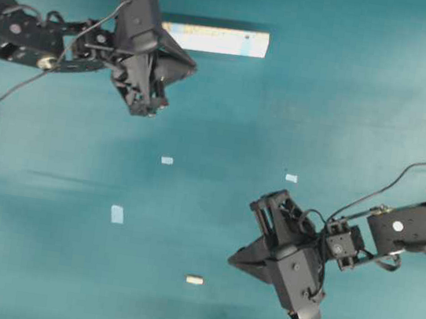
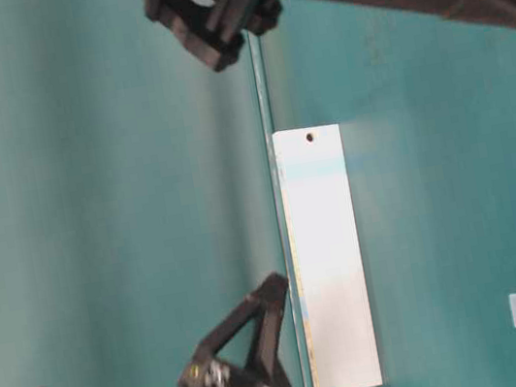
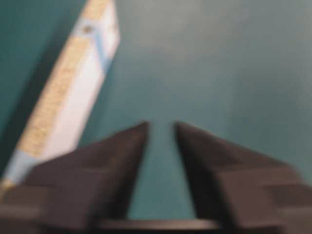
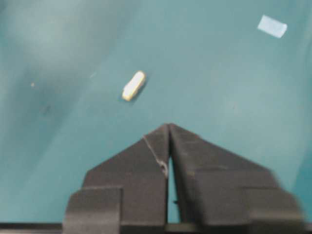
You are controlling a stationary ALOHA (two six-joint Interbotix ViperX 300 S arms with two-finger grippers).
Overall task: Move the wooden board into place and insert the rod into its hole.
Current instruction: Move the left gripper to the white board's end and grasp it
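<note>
The wooden board (image 1: pixel 214 39) lies flat at the back of the teal table, a small dark hole (image 2: pixel 309 135) near one end. In the left wrist view its speckled edge (image 3: pixel 73 92) runs up the left side. My left gripper (image 1: pixel 191 66) hovers just in front of the board's near end and is open (image 3: pixel 161 126), with only table between its fingers. The rod (image 1: pixel 194 280), a tiny cream cylinder, lies alone near the front edge. My right gripper (image 1: pixel 233 262) is shut and empty, a short way right of the rod (image 4: pixel 133 86), which lies ahead and left of its tips (image 4: pixel 169 126).
Three small pale-blue tape squares lie on the table: one at centre left (image 1: pixel 167 160), one at centre right (image 1: pixel 291 178), a larger one lower left (image 1: pixel 117 213). Both black arms reach in from the sides.
</note>
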